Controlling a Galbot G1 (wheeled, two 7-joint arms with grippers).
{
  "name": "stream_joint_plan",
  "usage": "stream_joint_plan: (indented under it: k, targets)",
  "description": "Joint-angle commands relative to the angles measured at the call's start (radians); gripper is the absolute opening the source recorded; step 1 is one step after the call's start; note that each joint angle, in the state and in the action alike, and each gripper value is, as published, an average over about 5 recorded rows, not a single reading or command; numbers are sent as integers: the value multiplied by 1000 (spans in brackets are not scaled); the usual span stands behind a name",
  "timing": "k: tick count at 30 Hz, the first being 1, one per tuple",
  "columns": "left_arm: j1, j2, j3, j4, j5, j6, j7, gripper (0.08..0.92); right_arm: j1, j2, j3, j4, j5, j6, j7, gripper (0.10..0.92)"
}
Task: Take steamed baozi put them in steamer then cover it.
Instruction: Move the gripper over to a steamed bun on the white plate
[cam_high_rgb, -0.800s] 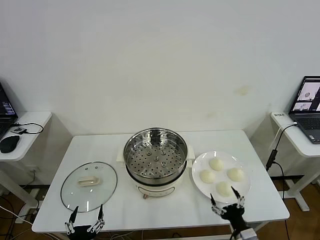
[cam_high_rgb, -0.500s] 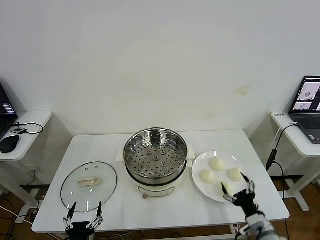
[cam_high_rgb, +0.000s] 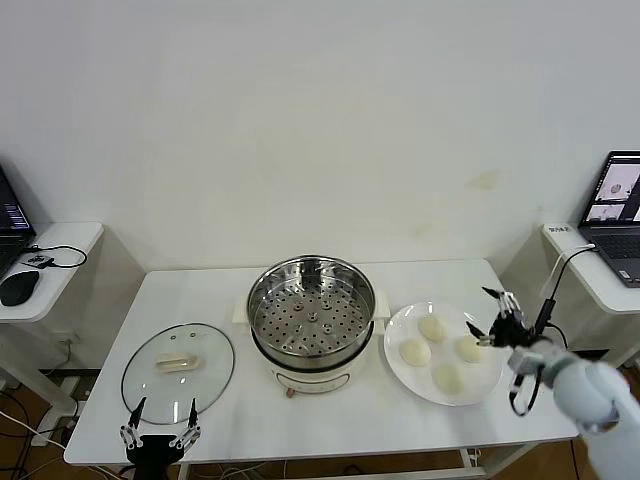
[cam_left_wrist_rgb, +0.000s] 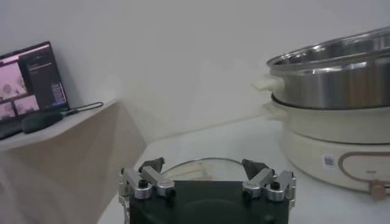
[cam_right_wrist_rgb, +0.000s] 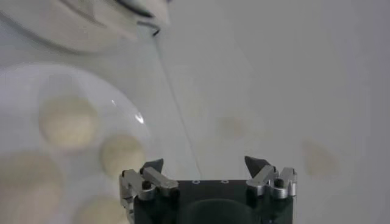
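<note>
Currently at the reach stage: four baozi sit on the plate, right of the empty steamer. Right gripper hangs spread and empty at the plate's right edge; next it must descend onto a bun. Left gripper waits spread near the lid, its arm cut off.

1. The right gripper is raised at the right of the scene, its arm reaching in from the near right corner, wrist angled up and leftward.
2. Its fingers are spread apart, holding nothing.
3. The left gripper sits low at the near left edge, fingers likewise spread wide.
</note>
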Motion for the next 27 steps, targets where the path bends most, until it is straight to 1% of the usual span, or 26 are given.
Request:
stream_joint_plan:
  k: [1,6,11,18,27]
  targets:
    - [-8,0,-2,-5,52,40,-10,823,563,-131,-522,-243,73,11,-289,822]
    - [-8,-2,-6,-4,61,45,-9,823,765,-54,-764,-370,130,51,-400,823]
    - [-8,-7,-16,-4,64,47,-9,823,863,39,-916,-457,149,68,-467,823]
    - [-17,-2,-36,-1,60,57,-5,823,884,153,-991,-585,116,69,-473,823]
    - [-36,4,-43,5,60,72,2,823,856,237,-996,-660,72,52,-460,823]
